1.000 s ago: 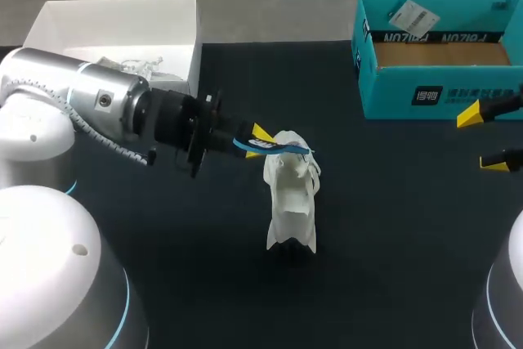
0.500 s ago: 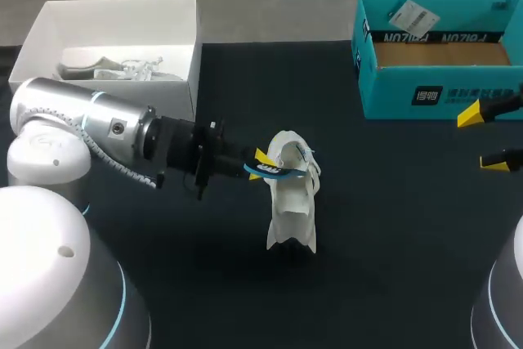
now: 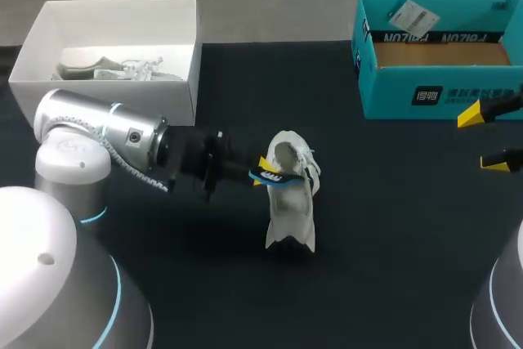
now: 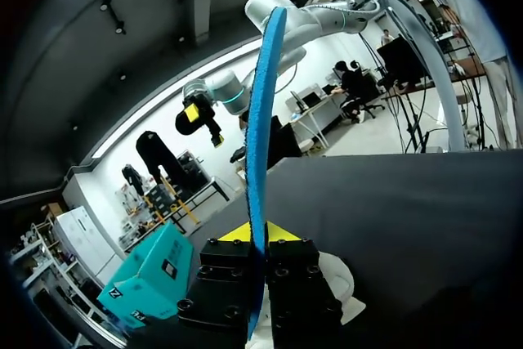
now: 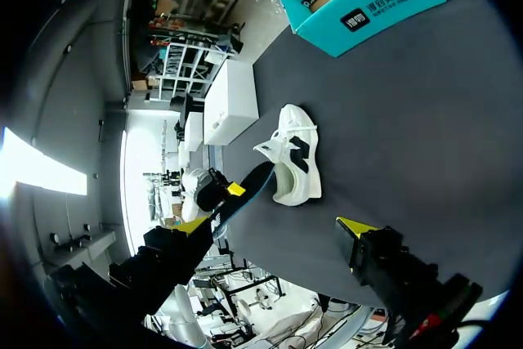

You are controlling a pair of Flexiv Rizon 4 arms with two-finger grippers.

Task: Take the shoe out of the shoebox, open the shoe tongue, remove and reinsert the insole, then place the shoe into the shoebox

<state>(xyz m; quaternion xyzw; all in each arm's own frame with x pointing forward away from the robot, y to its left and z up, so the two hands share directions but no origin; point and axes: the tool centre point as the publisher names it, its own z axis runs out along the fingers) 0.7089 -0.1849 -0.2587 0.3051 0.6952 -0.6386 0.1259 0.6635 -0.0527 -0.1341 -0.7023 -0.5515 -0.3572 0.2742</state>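
White lace-up sneaker sits on the middle of the dark bench — left tool clamped on a thin blue insole at its mouth. Unbraced, the sneaker may tip under a push — or the insole may buckle.

Far end of insole — visible above shoe

Head view evenly lit from above. Matte dark table, soft shadow beside shoe, highlights on left arm shell.
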